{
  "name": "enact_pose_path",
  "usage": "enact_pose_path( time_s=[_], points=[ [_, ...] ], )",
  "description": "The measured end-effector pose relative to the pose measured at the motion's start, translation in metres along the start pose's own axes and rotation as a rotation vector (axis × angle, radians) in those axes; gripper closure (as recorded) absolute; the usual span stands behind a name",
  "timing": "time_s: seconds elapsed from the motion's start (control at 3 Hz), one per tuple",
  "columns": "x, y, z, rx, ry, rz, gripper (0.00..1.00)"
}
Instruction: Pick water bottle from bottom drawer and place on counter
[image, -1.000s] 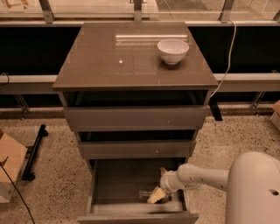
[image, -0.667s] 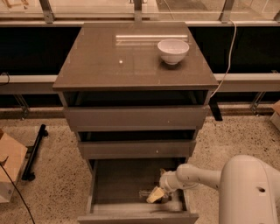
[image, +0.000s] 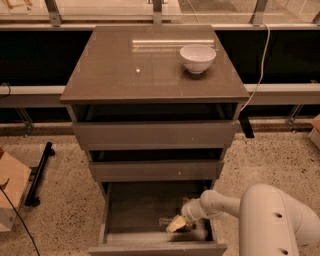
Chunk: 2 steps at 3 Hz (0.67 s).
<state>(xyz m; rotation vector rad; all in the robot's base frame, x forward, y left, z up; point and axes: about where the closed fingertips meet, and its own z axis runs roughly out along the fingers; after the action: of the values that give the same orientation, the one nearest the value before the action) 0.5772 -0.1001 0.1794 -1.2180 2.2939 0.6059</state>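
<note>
The bottom drawer (image: 150, 245) is pulled open, showing its bare grey inside. My gripper (image: 177, 223), with yellowish tips, reaches down into the drawer near its right front part, on the end of the white arm (image: 220, 202). The water bottle (image: 165, 220) shows only as a small clear shape lying on the drawer floor just left of the gripper, touching or nearly touching it. The counter (image: 145, 70) is the glossy grey-brown top of the cabinet, well above the gripper.
A white bowl (image: 198, 58) stands on the counter's back right. The two upper drawers (image: 155, 135) are slightly open above the gripper. A cardboard box (image: 10, 192) and a black bar (image: 39, 175) lie on the speckled floor at left. A white cable (image: 255, 85) hangs at right.
The gripper has moved lower in the bottom drawer. The white arm body at the lower right has come a little further into view.
</note>
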Motion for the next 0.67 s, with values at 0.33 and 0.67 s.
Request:
enact_pose_path(
  time_s=[0.33,0.67],
  points=[
    [0.019,0.002,0.014,-0.011,0.016,0.055,0.0],
    [0.035,0.006,0.023,-0.02,0.024,0.105,0.19]
  ],
)
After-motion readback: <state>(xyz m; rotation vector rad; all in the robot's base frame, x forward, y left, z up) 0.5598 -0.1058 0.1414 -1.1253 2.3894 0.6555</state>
